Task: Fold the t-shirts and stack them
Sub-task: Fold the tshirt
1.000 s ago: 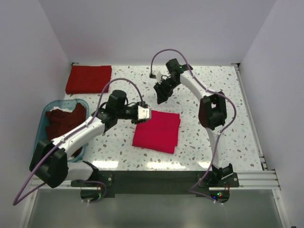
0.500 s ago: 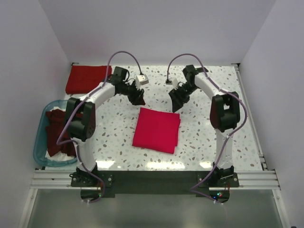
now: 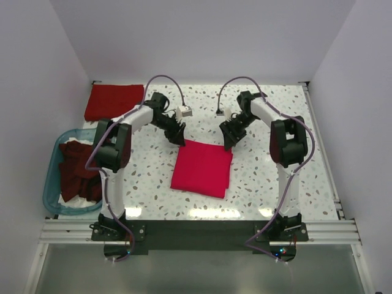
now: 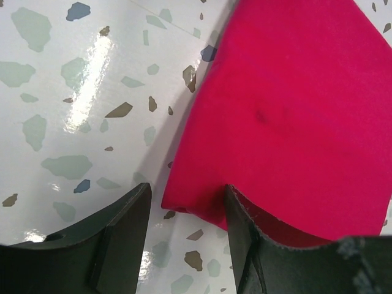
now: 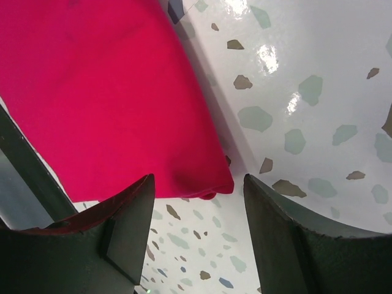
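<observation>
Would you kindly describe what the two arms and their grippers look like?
Both the left arm and the right arm have white links joined by bulky black joints, and a thin purple cable loops along each. The left gripper and the right gripper are black, each with two broad, curved dark fingers.

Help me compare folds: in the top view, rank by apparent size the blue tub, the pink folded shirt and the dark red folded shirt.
1. blue tub
2. pink folded shirt
3. dark red folded shirt, though it lies farther back, so unsure.
</observation>
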